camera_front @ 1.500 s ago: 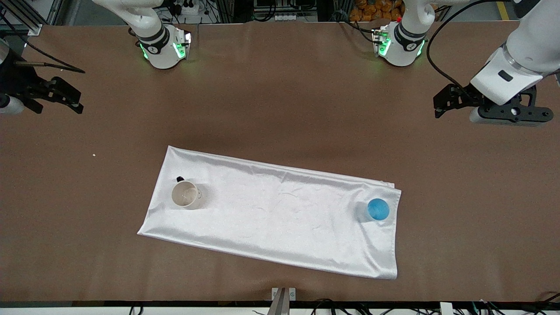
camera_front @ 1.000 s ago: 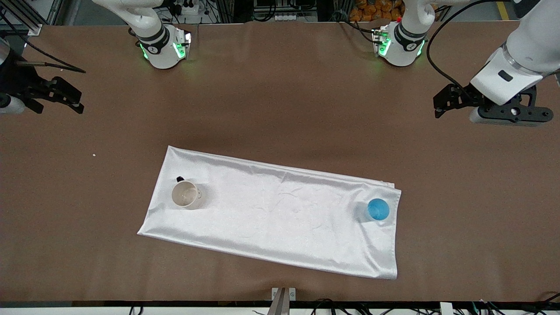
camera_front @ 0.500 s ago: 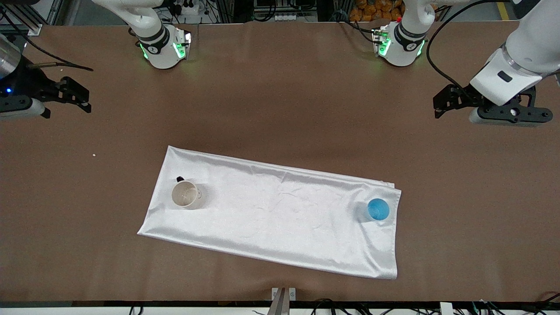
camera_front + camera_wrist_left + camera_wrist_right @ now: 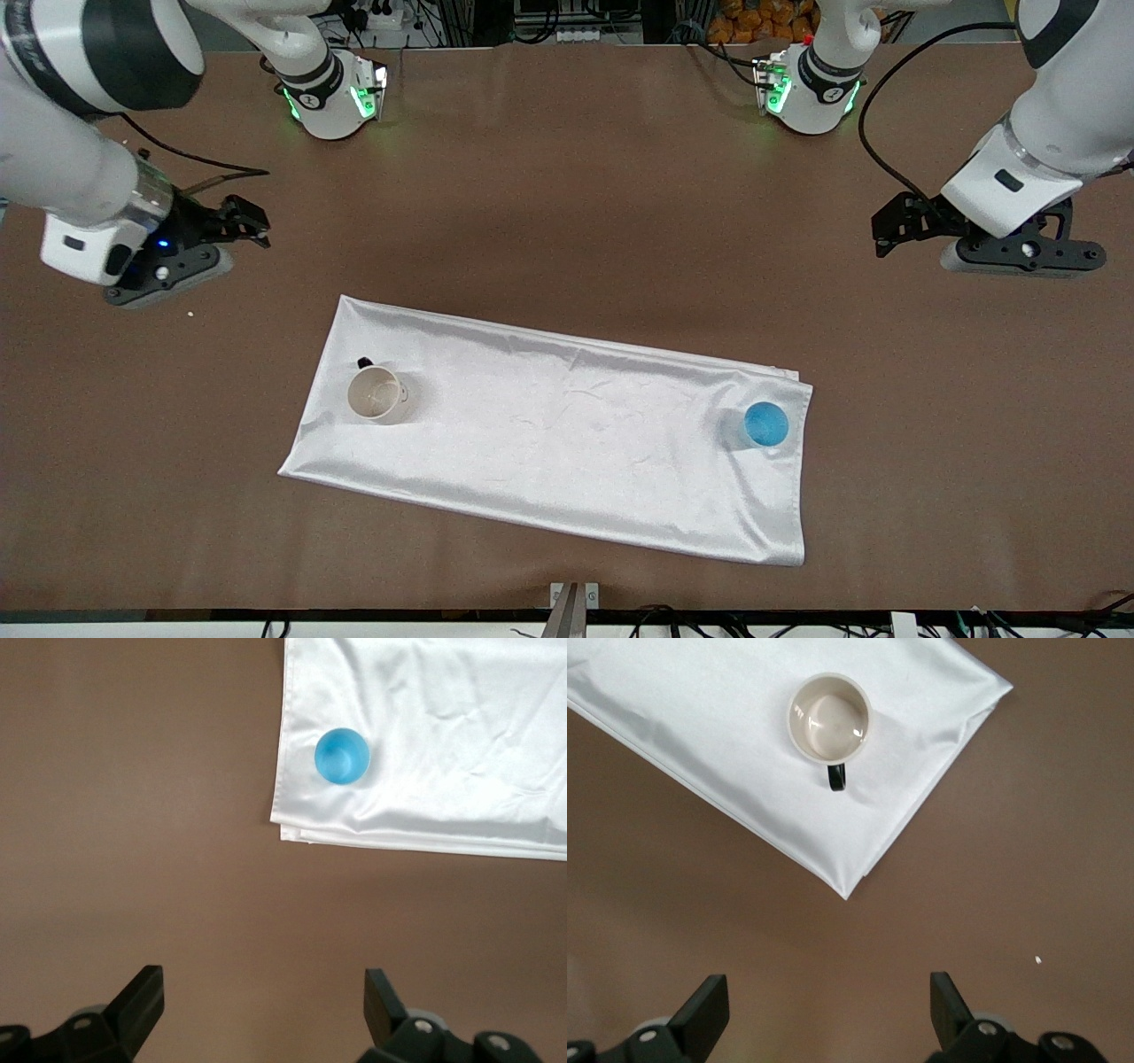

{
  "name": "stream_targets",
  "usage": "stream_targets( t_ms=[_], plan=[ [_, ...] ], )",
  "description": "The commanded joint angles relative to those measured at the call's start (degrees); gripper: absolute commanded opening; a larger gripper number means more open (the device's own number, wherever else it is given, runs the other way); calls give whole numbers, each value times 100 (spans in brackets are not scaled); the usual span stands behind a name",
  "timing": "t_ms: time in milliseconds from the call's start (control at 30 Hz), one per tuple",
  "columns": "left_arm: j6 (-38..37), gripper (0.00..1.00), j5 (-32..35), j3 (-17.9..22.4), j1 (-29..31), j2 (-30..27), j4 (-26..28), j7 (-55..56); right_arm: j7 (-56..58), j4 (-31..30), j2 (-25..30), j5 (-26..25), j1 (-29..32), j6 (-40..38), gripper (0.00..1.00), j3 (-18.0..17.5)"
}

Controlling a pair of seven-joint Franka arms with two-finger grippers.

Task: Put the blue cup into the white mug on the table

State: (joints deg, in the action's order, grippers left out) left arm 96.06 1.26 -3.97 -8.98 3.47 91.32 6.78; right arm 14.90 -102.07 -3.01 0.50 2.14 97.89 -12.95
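The blue cup (image 4: 765, 424) stands upright on the white cloth, at the cloth's end toward the left arm. It also shows in the left wrist view (image 4: 342, 755). The white mug (image 4: 376, 392) stands upright and empty at the cloth's other end, its dark handle pointing toward the robots' bases. It also shows in the right wrist view (image 4: 829, 716). My left gripper (image 4: 890, 226) is open and empty over bare table (image 4: 567, 221), apart from the cup. My right gripper (image 4: 246, 221) is open and empty over bare table, apart from the mug.
A large white satin cloth (image 4: 549, 443) lies slanted across the middle of the brown table, under both the cup and the mug. A tiny white speck (image 4: 190, 314) lies on the table beside my right gripper. The arm bases stand along the table's edge.
My right arm has swung in from the table's end toward the mug's end of the cloth. My left gripper has shifted slightly. Cup, mug and cloth have not moved.
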Motion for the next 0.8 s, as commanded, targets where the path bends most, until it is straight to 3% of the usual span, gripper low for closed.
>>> stream_targets(
  t_ms=[0,300,600,767],
  plan=[
    [316,100,164,-60,-34,408,-97,87,75,-901,90,56,32,976,100,-50],
    [1308,100,173,-60,-227,1269,-97,69,84,-1702,-156,29,-100,2286,100,-76],
    [2214,100,436,-60,-341,1946,-106,87,66,-1887,-586,-50,-109,3051,100,-120],
    [2698,100,507,-60,-341,2271,-106,87,40,-1914,-938,-409,-73,3526,100,-120]
  ],
)
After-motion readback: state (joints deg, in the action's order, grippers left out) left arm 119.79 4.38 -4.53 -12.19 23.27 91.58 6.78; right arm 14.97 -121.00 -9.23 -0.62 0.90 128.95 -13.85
